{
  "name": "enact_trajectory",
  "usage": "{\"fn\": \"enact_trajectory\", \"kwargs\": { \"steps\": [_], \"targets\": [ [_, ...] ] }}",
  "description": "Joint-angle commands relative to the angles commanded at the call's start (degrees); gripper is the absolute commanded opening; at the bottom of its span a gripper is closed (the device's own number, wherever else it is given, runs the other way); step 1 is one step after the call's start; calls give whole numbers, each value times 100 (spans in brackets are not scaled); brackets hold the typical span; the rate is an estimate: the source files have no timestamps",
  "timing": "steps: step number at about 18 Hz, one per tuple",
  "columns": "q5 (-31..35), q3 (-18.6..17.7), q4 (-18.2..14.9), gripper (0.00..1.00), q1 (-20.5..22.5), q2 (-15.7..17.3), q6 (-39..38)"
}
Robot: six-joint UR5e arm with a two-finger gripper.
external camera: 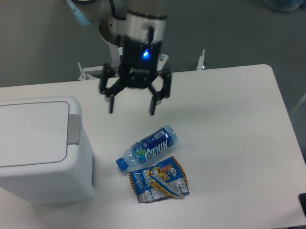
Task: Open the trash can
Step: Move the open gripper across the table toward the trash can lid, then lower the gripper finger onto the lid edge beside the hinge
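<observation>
The table carries the trash can at its left edge, lid flat and shut. The gripper hangs with jaws spread wide, empty, above a lying bottle and crumpled wrapper.

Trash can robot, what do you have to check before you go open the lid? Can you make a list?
1. Lid shut and waiting: ok. The trash can has its flat lid down.
2. Grey tab free to reach: ok. Nothing lies on it or against it.
3. Pincer open and empty: ok. Its fingers are spread and hold nothing.
4. Pincer lined up with the tab: not ok. It hangs to the right of the can, above the table.
5. Path to the tab clear: ok. The bottle and the snack wrapper lie nearer the camera, away from the way.
6. Pincer height over the table: cannot tell from this one view.
</observation>
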Motion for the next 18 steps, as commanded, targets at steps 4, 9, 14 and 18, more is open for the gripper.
{"fn": "enact_trajectory", "kwargs": {
  "steps": [4, 9, 14, 18],
  "targets": [
    [9, -87, 158, 100, -124, -71, 0],
    [9, -61, 167, 100, -246, -132, 9],
    [9, -88, 176, 100, -282, -150, 9],
    [18, -88, 185, 100, -326, -194, 9]
  ]
}}
